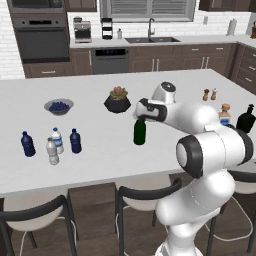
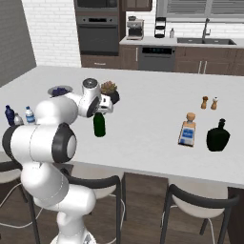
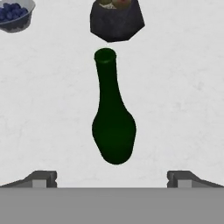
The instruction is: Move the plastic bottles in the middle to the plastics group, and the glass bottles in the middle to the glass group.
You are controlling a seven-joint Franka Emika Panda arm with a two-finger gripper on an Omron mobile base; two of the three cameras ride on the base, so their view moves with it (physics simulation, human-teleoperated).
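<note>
The tall dark green glass bottle (image 1: 139, 133) (image 2: 99, 125) (image 3: 113, 122) stands upright mid-counter. My gripper (image 1: 140, 119) (image 2: 99, 111) (image 3: 111, 179) hangs just over its neck, open, with the fingertips (image 3: 43, 178) spread wide on either side and touching nothing. At the left stand several small plastic bottles: two dark blue ones (image 1: 28, 144) (image 1: 75, 140), a clear one with a blue label (image 1: 57, 140) and a clear greyish one (image 1: 52, 151). At the right are the squarish clear bottle with a tan stopper (image 1: 225, 115) (image 2: 188, 129) and the squat black bottle (image 1: 246, 120) (image 2: 218, 136).
A black planter with a succulent (image 1: 117, 101) (image 3: 117, 19) sits just behind the green bottle. A bowl of blueberries (image 1: 59, 106) (image 3: 13, 13) is further left. Salt and pepper shakers (image 1: 209, 94) stand at the far right. Stools line the counter's near edge (image 1: 100, 177).
</note>
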